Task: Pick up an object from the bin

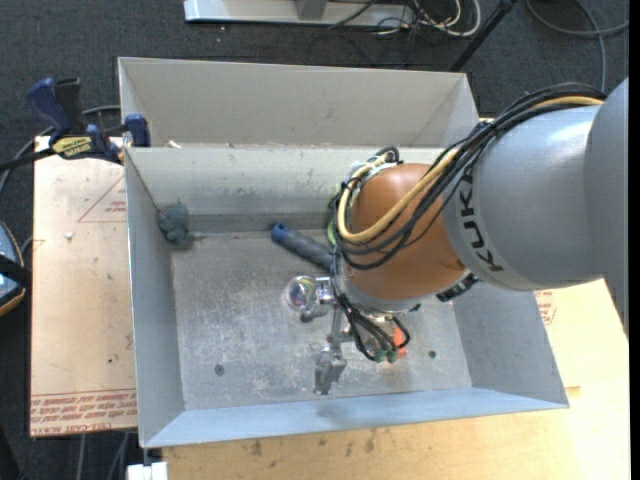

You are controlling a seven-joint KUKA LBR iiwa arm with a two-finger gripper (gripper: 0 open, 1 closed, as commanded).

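Observation:
My gripper point(326, 366) hangs low over the bin floor near the front wall, at about the middle, with bare floor under its tip. A small clear, shiny thing with a violet tint point(300, 293) lies just up and left of it, close against the gripper's body. A dark stick-like tool with a blue tip point(298, 242) lies slanted near the back wall, its right end hidden under the arm. Nothing shows between the fingers.
A grey lumpy thing point(176, 224) sits in the back left corner. A small orange-red piece point(399, 342) shows by the cables under the wrist; whether it is loose I cannot tell. The arm hides the bin's back right part.

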